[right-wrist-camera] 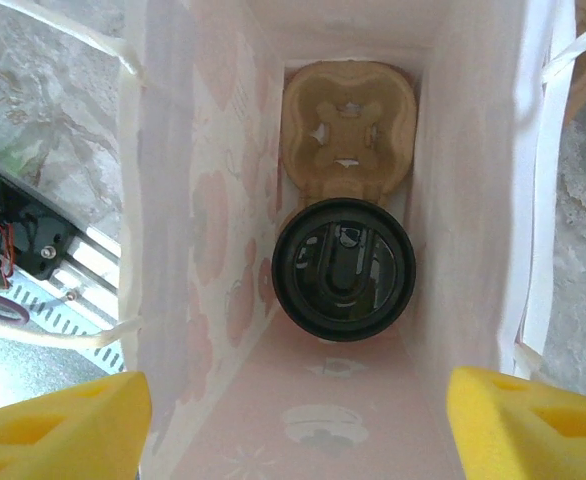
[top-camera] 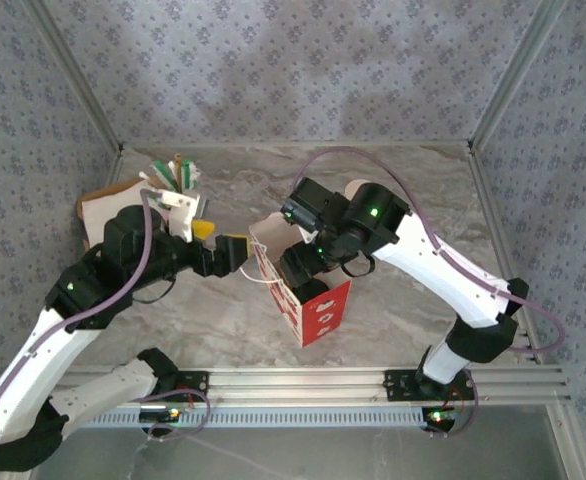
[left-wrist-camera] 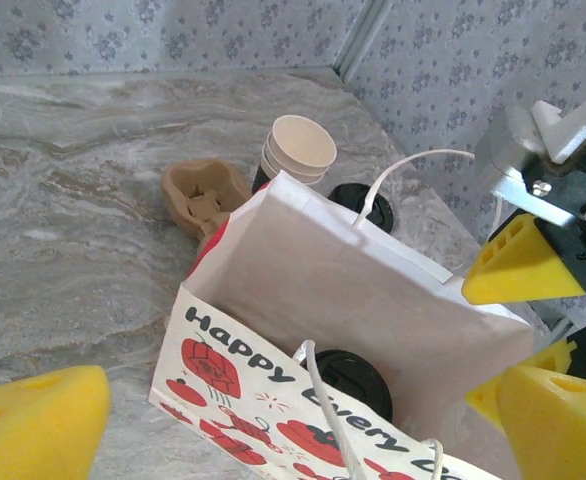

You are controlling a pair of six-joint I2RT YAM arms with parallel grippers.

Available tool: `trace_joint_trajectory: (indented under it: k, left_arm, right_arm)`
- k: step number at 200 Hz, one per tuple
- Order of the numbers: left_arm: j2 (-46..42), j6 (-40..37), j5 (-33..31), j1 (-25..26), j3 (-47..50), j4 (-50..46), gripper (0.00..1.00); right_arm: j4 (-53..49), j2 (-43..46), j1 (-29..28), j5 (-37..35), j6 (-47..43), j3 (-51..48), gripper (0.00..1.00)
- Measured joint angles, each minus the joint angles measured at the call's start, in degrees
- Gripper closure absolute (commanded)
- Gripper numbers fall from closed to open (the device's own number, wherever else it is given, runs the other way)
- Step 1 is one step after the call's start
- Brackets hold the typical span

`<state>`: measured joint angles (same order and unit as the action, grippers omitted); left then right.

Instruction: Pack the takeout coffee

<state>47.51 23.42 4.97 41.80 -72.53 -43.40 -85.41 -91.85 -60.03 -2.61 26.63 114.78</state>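
Note:
The takeout coffee (right-wrist-camera: pixel 344 268), a black cup with its black lid on, stands upright deep inside the red paper bag (top-camera: pixel 313 305). It sits in one end of a brown cardboard carrier (right-wrist-camera: pixel 348 130) on the bag's floor. In the left wrist view the cup's lid (left-wrist-camera: pixel 353 380) shows over the printed bag wall (left-wrist-camera: pixel 263 380). My right gripper (right-wrist-camera: pixel 293 430) hangs open above the bag's mouth, a yellow finger near each side wall. My left gripper (left-wrist-camera: pixel 293 425) is open beside the bag, its fingers (left-wrist-camera: pixel 33 425) wide apart. From above, the left gripper (top-camera: pixel 221 240) is at the bag's left rim.
Behind the bag stand a stack of white/tan paper cups (left-wrist-camera: pixel 298 150), a second brown carrier (left-wrist-camera: pixel 205 193) and a loose black lid (left-wrist-camera: pixel 363 205). A flat brown and white paper piece (top-camera: pixel 108 210) lies at the back left. Patterned walls enclose the marble table (top-camera: pixel 423 190).

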Motion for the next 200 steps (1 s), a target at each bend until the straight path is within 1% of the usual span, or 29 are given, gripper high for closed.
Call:
trace_joint_trajectory:
  k: [53, 119, 162, 200]
  left_arm:
    - [-3.50, 0.02, -2.99, 0.00, -0.07, -0.35, 0.00]
    - [-9.68, 0.31, -8.61, 0.00, -0.04, -1.92, 0.01]
    - [-12.85, 1.49, -12.11, 0.00, 1.70, -2.16, 0.01]
    - [-14.23, 2.71, -14.88, 0.00, 3.50, -3.30, 0.01]
  right_arm:
    - [1.46, 3.26, -0.13, 0.04, 0.20, -0.76, 0.20]
    - [3.34, 9.46, 0.48, 0.42, 1.03, -4.17, 0.17]
    - [5.81, 14.71, 3.72, 0.35, 1.03, -7.39, 0.15]
    - [8.11, 19.87, 8.11, 0.39, 1.01, -10.73, 0.13]
